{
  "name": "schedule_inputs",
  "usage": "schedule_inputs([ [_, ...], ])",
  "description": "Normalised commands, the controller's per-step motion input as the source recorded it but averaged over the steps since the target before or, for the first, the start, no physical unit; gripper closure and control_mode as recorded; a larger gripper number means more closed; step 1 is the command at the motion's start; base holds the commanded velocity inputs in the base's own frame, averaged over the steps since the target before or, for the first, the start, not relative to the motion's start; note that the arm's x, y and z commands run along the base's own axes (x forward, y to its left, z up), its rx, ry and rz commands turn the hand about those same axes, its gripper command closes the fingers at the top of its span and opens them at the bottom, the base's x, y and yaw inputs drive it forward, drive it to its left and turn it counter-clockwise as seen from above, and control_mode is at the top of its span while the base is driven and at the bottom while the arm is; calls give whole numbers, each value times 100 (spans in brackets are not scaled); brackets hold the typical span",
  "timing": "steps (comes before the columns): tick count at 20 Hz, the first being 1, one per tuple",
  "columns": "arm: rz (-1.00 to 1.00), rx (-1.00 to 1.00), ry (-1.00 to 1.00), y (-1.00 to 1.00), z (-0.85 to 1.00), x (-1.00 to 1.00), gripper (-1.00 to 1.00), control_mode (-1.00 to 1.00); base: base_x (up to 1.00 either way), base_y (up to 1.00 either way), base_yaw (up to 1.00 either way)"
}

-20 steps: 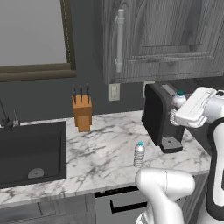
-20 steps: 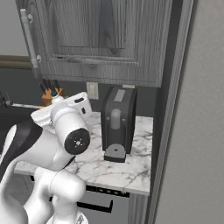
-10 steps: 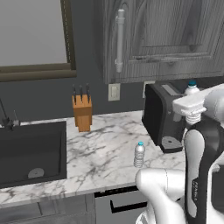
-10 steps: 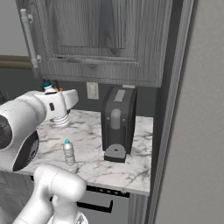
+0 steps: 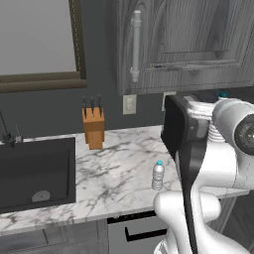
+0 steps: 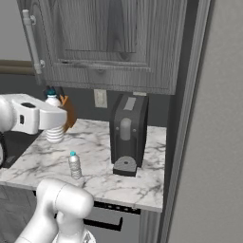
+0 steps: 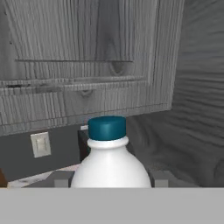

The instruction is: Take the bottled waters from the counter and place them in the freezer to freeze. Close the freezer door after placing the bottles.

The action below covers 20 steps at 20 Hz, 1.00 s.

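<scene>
One bottle up in my grip, one on the counter.
Second bottle (image 5: 158, 175) stands near the counter (image 5: 114, 163) edge; my end effector (image 6: 53, 124) is clamped on the first bottle (image 7: 109, 164) — carry it upright, swing clear of the coffee machine (image 6: 127, 133) — freezer next.

You've got a grey wood-grain wall cabinet (image 5: 193, 44) overhead with a long pale bar handle (image 5: 136, 45), against a dark grey wall (image 5: 44, 109). There's a window (image 5: 37, 42) with a dark frame at left, and a white outlet plate (image 5: 129, 104) just under the cabinet.
</scene>
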Motion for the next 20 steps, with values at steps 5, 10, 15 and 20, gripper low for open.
schedule_inputs([
  [5, -22, 16, 2, 0, 0, -4, 100, -100, 0, 0, 0],
  [10, 13, -6, 0, 0, -3, -22, 100, -100, 0, 0, 0],
  [15, 40, -4, 0, -16, 0, -24, 100, -100, 0, 0, 0],
  [20, 31, 0, 2, -5, 0, -8, 100, -100, 0, 0, 0],
])
